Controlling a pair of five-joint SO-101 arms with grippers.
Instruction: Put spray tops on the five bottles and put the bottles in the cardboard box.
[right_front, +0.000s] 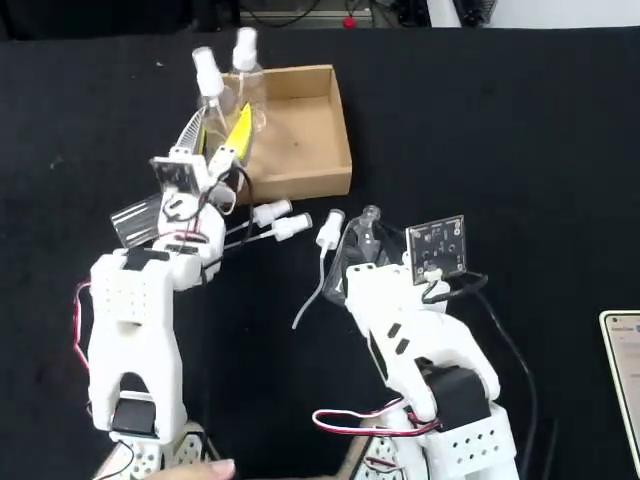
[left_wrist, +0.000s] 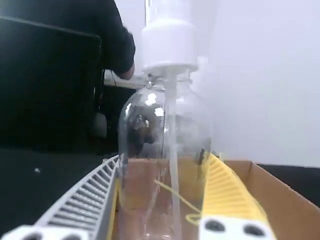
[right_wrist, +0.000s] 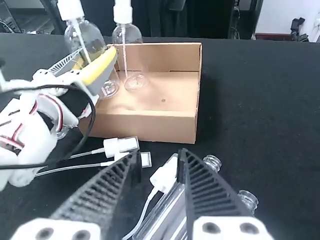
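Observation:
The cardboard box (right_front: 300, 135) lies at the back of the black table. One clear bottle (right_front: 247, 70) with a spray top stands in its far left corner. Beside it, by the box's left wall, my left gripper (right_front: 222, 112) is shut on a second topped bottle (left_wrist: 150, 125), upright between the grey and yellow fingers (left_wrist: 225, 190). Two loose spray tops (right_front: 280, 218) lie in front of the box. My right gripper (right_wrist: 158, 155) is empty; a third spray top (right_wrist: 164, 177) lies on the table near it. Uncapped bottles (right_wrist: 214, 161) lie under and beside that gripper.
The box's right half (right_wrist: 170, 95) has bare floor. A white-edged device (right_front: 622, 370) lies at the table's right edge. Both arm bases take up the near side of the table.

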